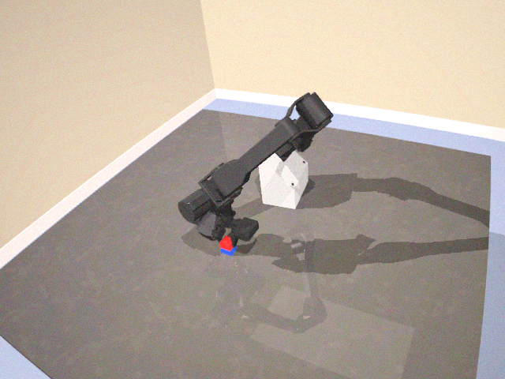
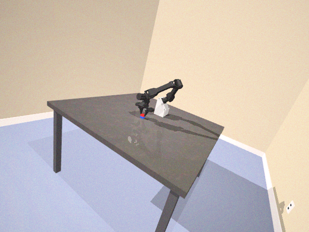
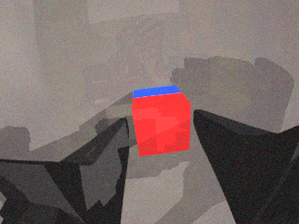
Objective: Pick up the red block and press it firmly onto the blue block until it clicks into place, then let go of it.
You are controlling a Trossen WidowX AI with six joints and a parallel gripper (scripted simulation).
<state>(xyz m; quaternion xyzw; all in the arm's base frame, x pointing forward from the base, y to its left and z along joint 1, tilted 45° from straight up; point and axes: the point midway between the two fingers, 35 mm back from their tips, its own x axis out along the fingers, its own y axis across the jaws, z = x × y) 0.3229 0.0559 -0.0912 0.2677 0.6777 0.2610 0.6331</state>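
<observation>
before me spreads a dark grey-brown, faintly glossy desk (image 1: 134, 294) (image 2: 124, 124) (image 3: 61, 56) on dark straight legs (image 2: 57, 142); beyond it i see beige walls (image 1: 350, 49) (image 2: 224, 62), white skirting (image 1: 367, 116) (image 2: 24, 121), a pale blue floor (image 1: 495, 196) (image 2: 75, 199) and, low on one wall, a white socket (image 2: 290, 207).

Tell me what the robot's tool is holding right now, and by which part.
Nothing is held: the tool is open, with a gap on each side of the red block.

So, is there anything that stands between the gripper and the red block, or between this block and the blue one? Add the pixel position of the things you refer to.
Nothing visible: the red block (image 1: 226, 243) (image 2: 142, 115) (image 3: 162, 125) sits on the blue block (image 1: 229, 251) (image 2: 142, 117) (image 3: 156, 91), between the gripper's (image 3: 161, 116) parted fingers.
</observation>
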